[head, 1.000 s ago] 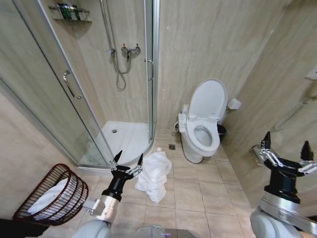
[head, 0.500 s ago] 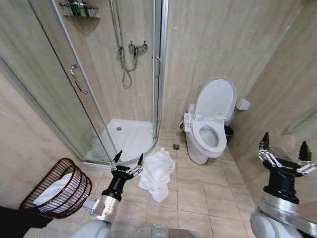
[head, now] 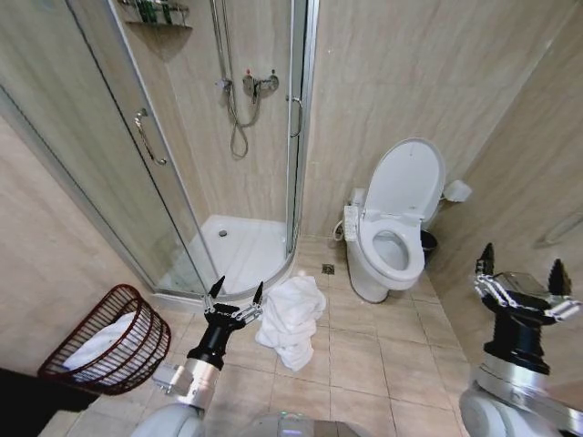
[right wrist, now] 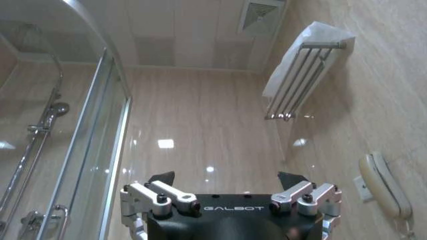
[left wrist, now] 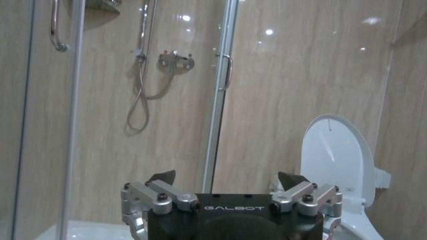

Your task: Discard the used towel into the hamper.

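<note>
A crumpled white towel [head: 291,319] lies on the tiled floor in front of the shower. The hamper [head: 111,340], a round red-brown wire basket holding white cloth, leans near the wall at the lower left. My left gripper [head: 235,291] points forward, open and empty, between the hamper and the towel, just left of the towel; it also appears as the left gripper [left wrist: 227,177] before the shower wall. My right gripper [head: 522,266] is raised at the far right, open and empty, and appears as the right gripper [right wrist: 225,176] facing the ceiling.
A glass shower enclosure [head: 219,155] fills the back left, its white tray [head: 235,250] behind the towel. A white toilet [head: 393,232] with raised lid stands at the back right, a small dark bin [head: 428,242] beside it. A towel rack [right wrist: 300,75] hangs high on the right wall.
The whole head view has shifted as the camera turned left and tipped down: toilet and shower slid rightward, the hamper sits a little further in. Both grippers keep their pose.
</note>
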Tool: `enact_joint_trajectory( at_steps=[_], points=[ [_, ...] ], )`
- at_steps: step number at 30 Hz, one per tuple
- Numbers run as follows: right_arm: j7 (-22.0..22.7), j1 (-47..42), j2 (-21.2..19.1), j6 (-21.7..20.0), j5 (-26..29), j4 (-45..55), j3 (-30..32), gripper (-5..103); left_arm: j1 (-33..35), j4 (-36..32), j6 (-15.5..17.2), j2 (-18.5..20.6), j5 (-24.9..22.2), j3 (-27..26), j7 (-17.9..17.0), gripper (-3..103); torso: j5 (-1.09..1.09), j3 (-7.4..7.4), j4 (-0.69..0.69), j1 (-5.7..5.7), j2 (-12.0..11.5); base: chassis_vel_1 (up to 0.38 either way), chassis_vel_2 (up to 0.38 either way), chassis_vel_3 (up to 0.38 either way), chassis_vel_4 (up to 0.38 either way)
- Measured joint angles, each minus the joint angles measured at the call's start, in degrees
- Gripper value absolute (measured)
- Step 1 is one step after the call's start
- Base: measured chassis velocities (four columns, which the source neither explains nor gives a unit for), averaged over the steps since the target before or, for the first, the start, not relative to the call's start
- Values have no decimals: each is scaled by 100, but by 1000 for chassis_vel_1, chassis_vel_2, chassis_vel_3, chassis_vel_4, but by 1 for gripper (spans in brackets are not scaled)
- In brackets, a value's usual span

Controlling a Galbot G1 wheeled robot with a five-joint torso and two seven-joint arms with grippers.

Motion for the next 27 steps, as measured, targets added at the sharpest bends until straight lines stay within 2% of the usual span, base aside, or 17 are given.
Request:
enact_joint_trajectory(
  at_steps=[10,27],
  points=[
    [-18,26,-3,34,26,-2,-1,100,0,0,0,0,0,0,0,100,0,-97,0,-78,-176,0,0,0,0],
    [-17,4,0,87,34,-4,5,100,0,0,0,0,0,0,0,100,0,-348,0,-280,-629,0,0,0,0]
  ],
)
